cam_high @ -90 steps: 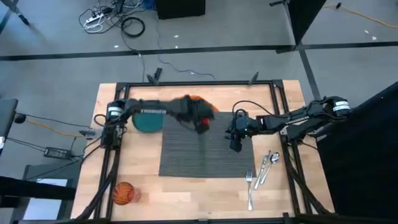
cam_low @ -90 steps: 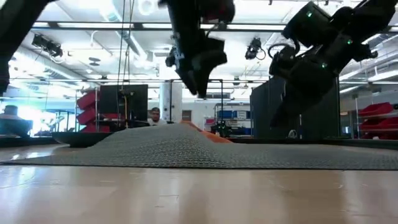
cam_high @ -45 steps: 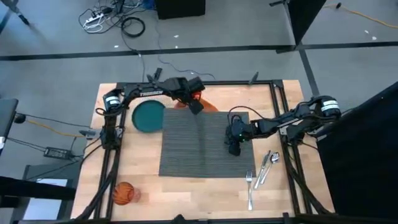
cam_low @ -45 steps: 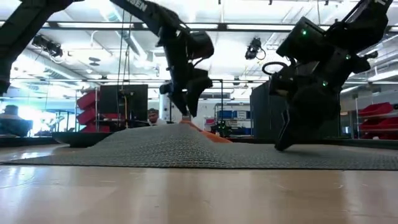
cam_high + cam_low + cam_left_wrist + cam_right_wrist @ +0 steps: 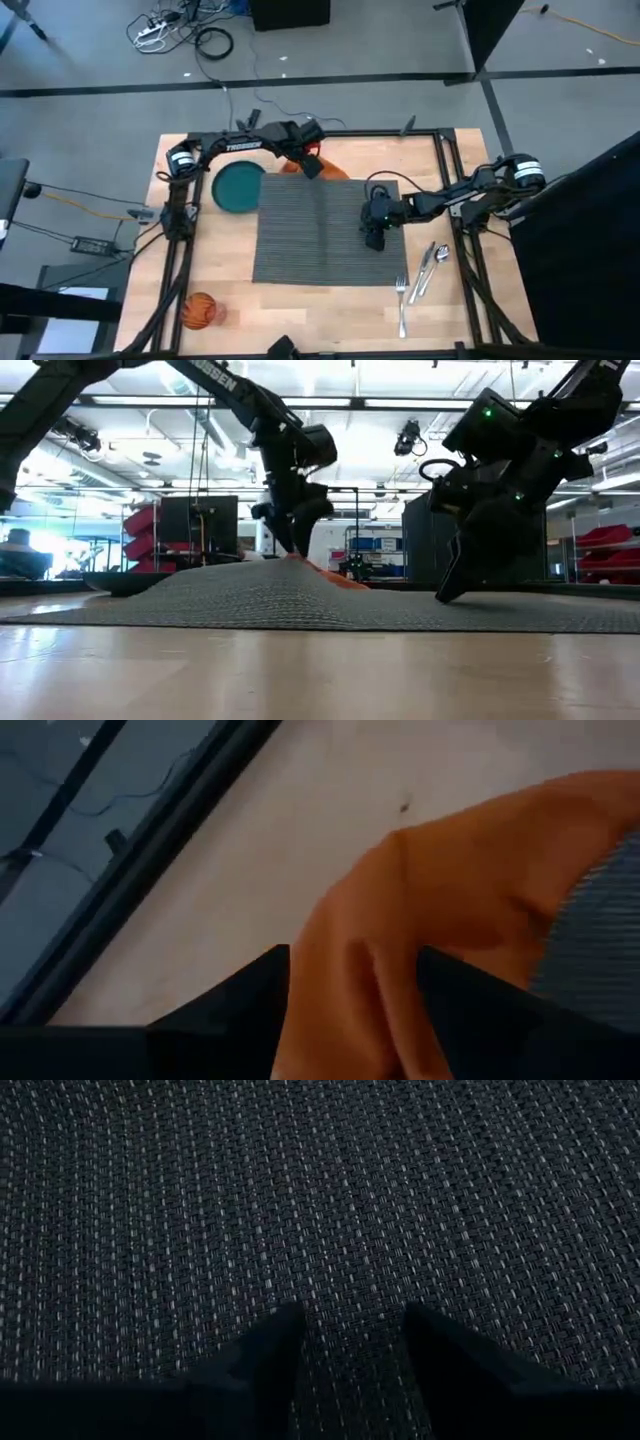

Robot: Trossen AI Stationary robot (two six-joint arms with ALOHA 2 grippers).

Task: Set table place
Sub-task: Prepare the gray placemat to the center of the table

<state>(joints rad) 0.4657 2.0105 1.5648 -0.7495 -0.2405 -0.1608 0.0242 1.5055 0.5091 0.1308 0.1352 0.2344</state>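
The dark grey placemat lies in the middle of the table. Its far part humps up over the orange napkin, which sticks out from under its far edge. My left gripper is down at that edge, open around a fold of the napkin. My right gripper stands on the mat's right part, fingers a little apart. The teal plate lies left of the mat. Fork, knife and spoon lie to its right. The orange cup is at the near left. My left gripper has a bulging fold of the napkin between its two fingers, near the napkin's far-left end. The fingers point down, slanting from the far left. The rest of the napkin lies on the table, partly under the mat. My right gripper touches the placemat's woven top with both fingertips, slanting down from the right; the mat lies flat there.
The black frame runs along the table's far edge, close behind my left gripper. Bare wood shows along the near edge between the cup and the cutlery. A person shows in the room far beyond the table.
My left gripper has swung from above the mat's far part toward the table's far edge and come down onto the napkin. My right gripper has lowered until its fingertips meet the placemat.
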